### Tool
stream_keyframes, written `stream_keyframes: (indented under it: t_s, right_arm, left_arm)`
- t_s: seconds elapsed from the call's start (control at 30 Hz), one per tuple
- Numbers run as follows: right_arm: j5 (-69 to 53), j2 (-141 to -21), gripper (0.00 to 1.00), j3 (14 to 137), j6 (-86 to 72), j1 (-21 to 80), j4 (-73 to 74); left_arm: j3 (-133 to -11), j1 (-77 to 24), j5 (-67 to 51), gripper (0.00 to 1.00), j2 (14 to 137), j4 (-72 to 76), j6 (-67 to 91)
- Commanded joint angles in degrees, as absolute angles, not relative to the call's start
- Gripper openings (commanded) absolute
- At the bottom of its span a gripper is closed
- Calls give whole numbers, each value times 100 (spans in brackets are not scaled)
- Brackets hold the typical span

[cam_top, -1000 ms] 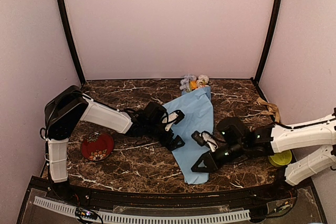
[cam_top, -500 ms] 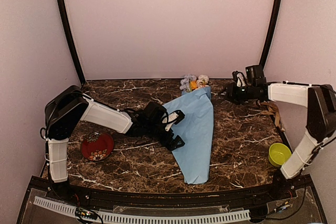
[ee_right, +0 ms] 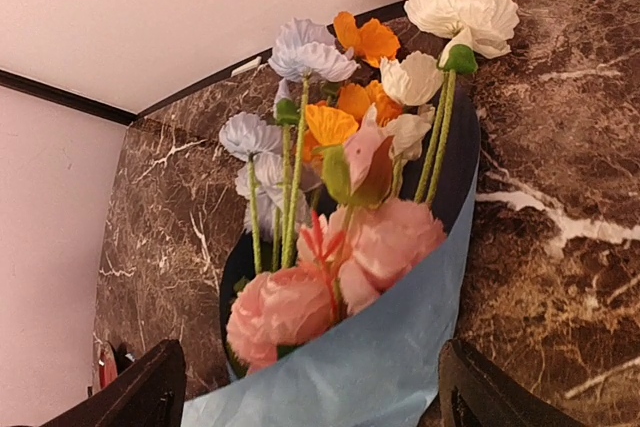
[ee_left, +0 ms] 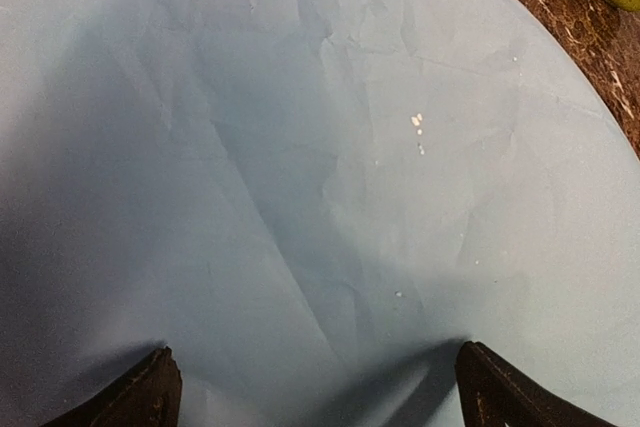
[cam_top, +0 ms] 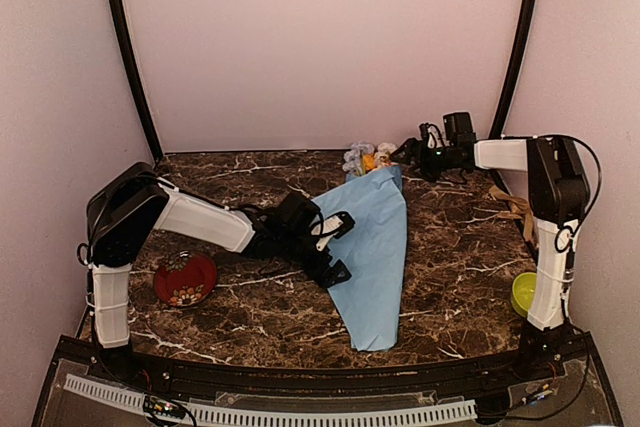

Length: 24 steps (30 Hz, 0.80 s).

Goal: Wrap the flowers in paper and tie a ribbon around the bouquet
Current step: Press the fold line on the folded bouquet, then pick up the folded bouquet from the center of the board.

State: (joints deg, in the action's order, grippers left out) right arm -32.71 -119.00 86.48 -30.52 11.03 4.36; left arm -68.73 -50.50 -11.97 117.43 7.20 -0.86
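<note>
We keep the left gripper [cam_top: 337, 245] spread wide and empty over the left side of the bouquet [cam_top: 375, 247]. It straddles the blue paper [ee_left: 330, 197], probably so the wrap cannot unroll while it lies on the table [cam_top: 250, 312] with its tip toward us. The right gripper [cam_top: 412, 155] hovers at the far end, jaws wide and holding nothing, facing the flowers [ee_right: 340, 197]; we judge it is there to tidy the heads. The ribbon [cam_top: 515, 209] lies untouched on the right. A second ago the right gripper sat nearly closed at the bouquet's near right edge; it has since swung far and opened. The left gripper and bouquet have not moved.
</note>
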Motion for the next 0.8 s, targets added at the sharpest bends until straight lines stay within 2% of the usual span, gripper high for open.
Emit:
stream_keyframes:
  t_s: [0.0,0.13,0.37,0.47,0.6,0.77]
  right_arm:
    - [-3266,-12555,86,9385,-3077,1183,777]
    - [-3225,-12893,77,9702,-3213,1196,747]
    - [-2997,-12514,85,9630,-3002,1166,997]
    - [-2899,-11654,90,8832,-2853,1101,922]
    - [-3187,-10537,100,7129,-3095,1166,303]
    - [-3356,-9967,100,5645,-3250,1680,75]
  left_arm:
    - [-6787,-5036,-1030,99,12159,-460,-157]
    - [-6882,-5036,-1007,99,12223,-574,-230]
    - [-6939,-5036,-1026,99,12240,-613,-264]
    - [-6947,-5036,-1045,99,12242,-599,-249]
    - [-6921,-5036,-1115,99,12243,-565,-231]
    - [-6914,-5036,-1176,99,12247,-536,-215]
